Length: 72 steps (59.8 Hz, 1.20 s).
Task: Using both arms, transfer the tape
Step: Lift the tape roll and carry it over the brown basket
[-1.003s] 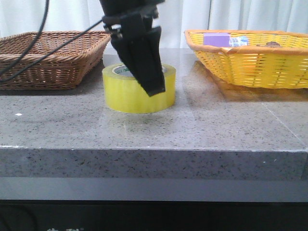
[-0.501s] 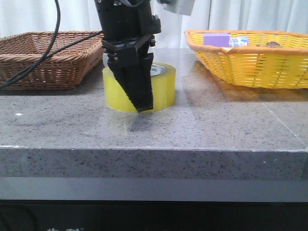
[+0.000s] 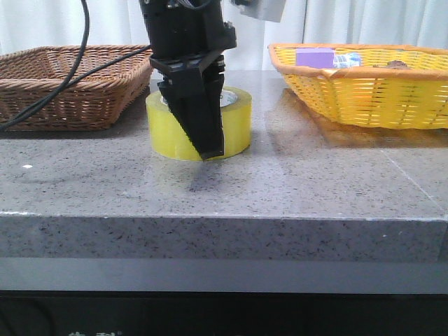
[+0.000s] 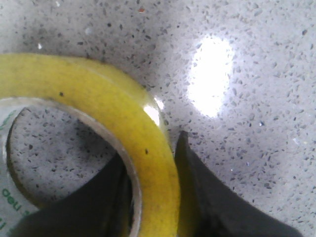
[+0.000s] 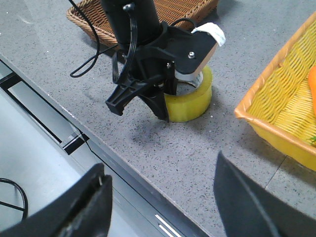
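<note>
The tape [image 3: 234, 126], a wide yellow roll with a white core, sits on the grey speckled table [image 3: 315, 182] near its middle. My left gripper [image 3: 210, 145] comes down from above and is shut on the roll's front wall, one finger inside the core and one outside. In the left wrist view the yellow wall of the tape [image 4: 98, 98] runs between both black fingers [image 4: 212, 197]. The right wrist view looks down on the tape [image 5: 195, 101] and the left gripper [image 5: 160, 111] from the front. My right gripper [image 5: 159, 165] hangs open over the table's front edge, holding nothing.
A brown wicker basket [image 3: 70, 84] stands at the back left. A yellow basket [image 3: 364, 87] at the back right holds a purple box [image 3: 315, 56] and other items. The table's front edge [image 3: 224, 217] drops off close to the right gripper.
The left gripper came down and straightened over the roll, then closed on its front wall. The tape has since shifted slightly to the left and up.
</note>
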Tool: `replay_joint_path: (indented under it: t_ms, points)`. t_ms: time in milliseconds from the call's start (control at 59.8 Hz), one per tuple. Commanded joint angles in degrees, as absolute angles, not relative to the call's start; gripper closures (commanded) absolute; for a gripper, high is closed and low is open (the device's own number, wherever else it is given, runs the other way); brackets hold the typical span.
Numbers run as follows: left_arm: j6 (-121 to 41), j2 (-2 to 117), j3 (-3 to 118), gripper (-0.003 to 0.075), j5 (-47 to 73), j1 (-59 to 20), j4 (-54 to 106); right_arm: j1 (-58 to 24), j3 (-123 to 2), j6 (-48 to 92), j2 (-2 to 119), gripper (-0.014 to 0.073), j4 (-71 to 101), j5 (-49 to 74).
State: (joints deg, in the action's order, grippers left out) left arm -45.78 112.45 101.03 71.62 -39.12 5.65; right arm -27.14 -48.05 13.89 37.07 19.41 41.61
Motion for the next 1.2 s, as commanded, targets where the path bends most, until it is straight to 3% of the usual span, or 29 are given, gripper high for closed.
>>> replay_joint_path:
  t_ms: [0,635,1187]
  points:
    - [-45.2,109.7,104.1,0.0681,73.6,-39.4,5.8,-27.0,-49.5,13.8,37.0,0.0121,20.4,37.5]
    - [-28.9,109.4,127.0,0.0682,73.6,-38.6,-6.6,-27.0,-49.5,13.8,37.0,0.0121,20.4,37.5]
    - [-9.1,109.6,127.5,0.0681,73.6,-20.4,-4.5,-27.0,-49.5,13.8,37.0,0.0121,20.4,37.5]
